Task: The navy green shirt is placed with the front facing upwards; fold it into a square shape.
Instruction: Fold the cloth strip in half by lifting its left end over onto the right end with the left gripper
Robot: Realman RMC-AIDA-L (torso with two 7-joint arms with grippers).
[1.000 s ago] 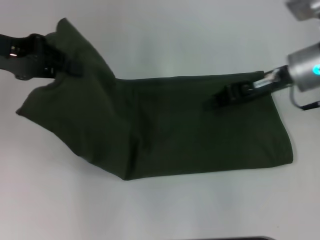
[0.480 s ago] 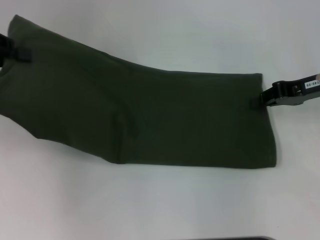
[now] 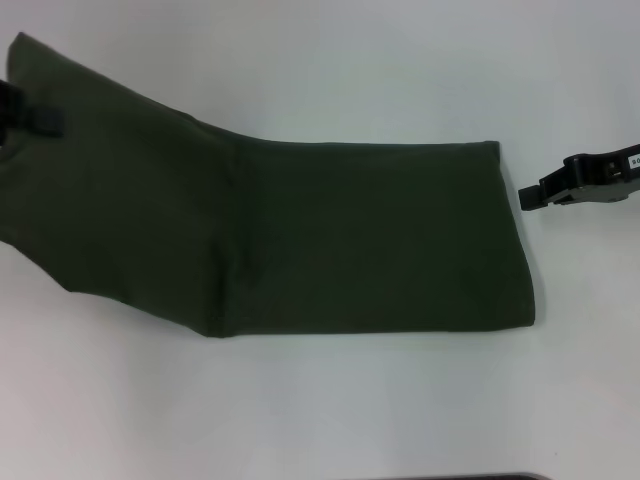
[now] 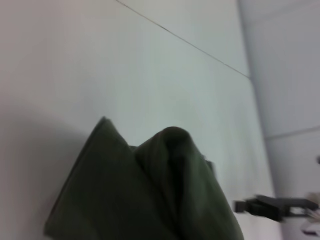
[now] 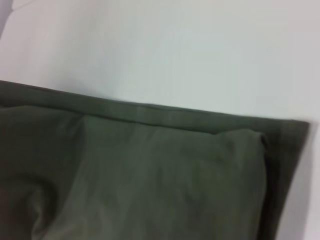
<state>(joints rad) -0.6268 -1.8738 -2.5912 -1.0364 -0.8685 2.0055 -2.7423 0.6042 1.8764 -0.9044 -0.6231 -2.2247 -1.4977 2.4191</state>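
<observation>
At the far left edge of the head view, the left gripper (image 3: 30, 118) pinches a raised corner of the shirt (image 3: 300, 240), its fingers closed on the cloth. The shirt lies folded into a long band across the white table (image 3: 330, 420). The right gripper (image 3: 530, 195) sits just off the shirt's right end, not touching it, fingers together and empty.

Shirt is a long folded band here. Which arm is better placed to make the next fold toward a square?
Probably the left. Its left pincer sits on the navy green shirt at that end's raised corner, while the right pincer hangs off the cloth beside the other end.
</observation>
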